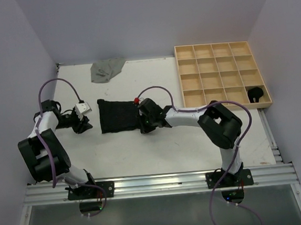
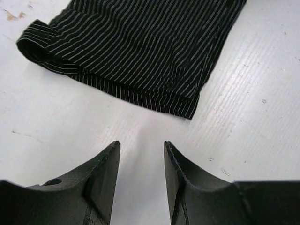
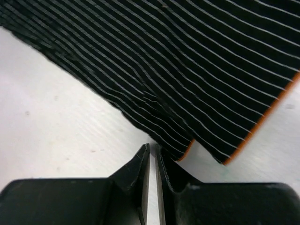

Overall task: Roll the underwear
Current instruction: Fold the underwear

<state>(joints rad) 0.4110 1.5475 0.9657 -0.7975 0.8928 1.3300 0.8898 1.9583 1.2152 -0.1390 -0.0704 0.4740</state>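
At the left, the left gripper [image 2: 140, 146] is hovering low over the white table [image 1: 159, 148] with its jaws standing apart and nothing between them, pointing at the near edge of the striped underwear [image 1: 118, 115] but stopping just short of it. Farther back, near the rear edge of the table, a plain grey underwear [image 1: 107, 70] is lying crumpled and well apart from both arms. The striped piece is lying spread flat in the middle of the table between the two grippers (black with thin pale stripes, and an orange edge [image 3: 262, 117] showing in the right wrist view). At its right side the right gripper [image 3: 153, 149] is sitting with its fingers drawn almost together, only a thin slit showing between them, the tips right at the hem; whether they are catching any fabric cannot be told. At the far right, the wooden grid tray [image 1: 213, 44] is sitting on the table, with a black bundle [image 1: 256, 94] lying in its near right corner compartment.
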